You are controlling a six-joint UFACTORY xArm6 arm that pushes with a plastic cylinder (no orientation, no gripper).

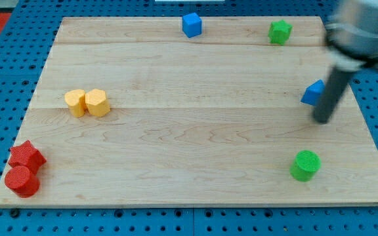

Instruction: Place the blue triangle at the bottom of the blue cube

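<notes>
The blue triangle (312, 93) lies near the board's right edge, at mid height. The blue cube (191, 25) sits at the top edge, near the middle. My rod comes down from the top right and is blurred. My tip (321, 120) is on the board just right of and below the blue triangle, close to it or touching it. The rod covers part of the triangle's right side.
A green star-like block (280, 31) sits at the top right. A green cylinder (305, 164) stands at the bottom right. Two yellow blocks (87, 103) sit together at the left. A red star (26, 156) and a red cylinder (21, 180) sit at the bottom left corner.
</notes>
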